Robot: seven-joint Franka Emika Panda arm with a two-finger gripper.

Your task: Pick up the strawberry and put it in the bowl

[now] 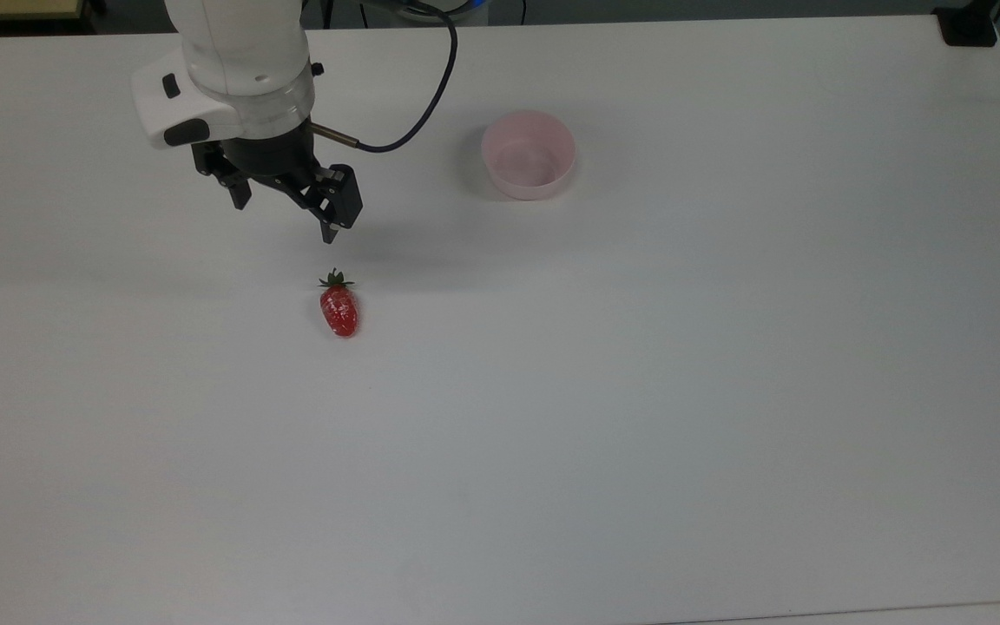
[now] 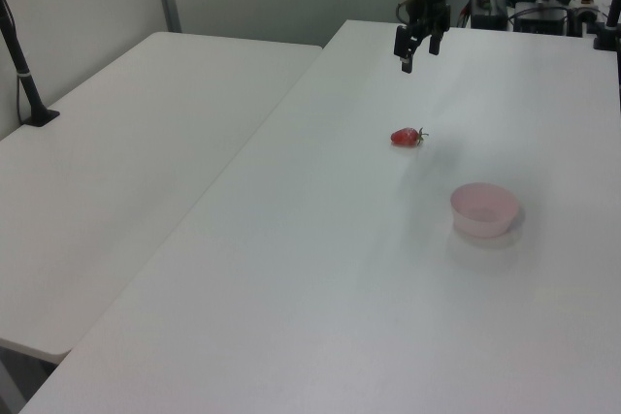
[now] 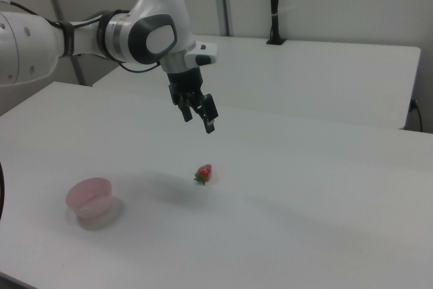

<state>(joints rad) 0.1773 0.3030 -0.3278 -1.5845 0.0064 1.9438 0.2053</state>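
Note:
The strawberry (image 1: 339,310) (image 2: 405,137) (image 3: 203,173) lies on the white table, red with its green cap pointing toward the arm. My gripper (image 1: 282,222) (image 2: 418,55) (image 3: 199,122) hangs open and empty in the air, up and to the top view's left of the strawberry, well above the table. The pale pink bowl (image 1: 528,154) (image 2: 483,208) (image 3: 89,197) stands upright and empty, off to the top view's right of the gripper and apart from the strawberry.
A dark cable (image 1: 430,95) loops from the wrist toward the bowl's side. A black mount (image 1: 967,26) sits at the table's far right corner. A second white table (image 2: 126,162) with a black pole (image 2: 24,65) adjoins on the left view's left.

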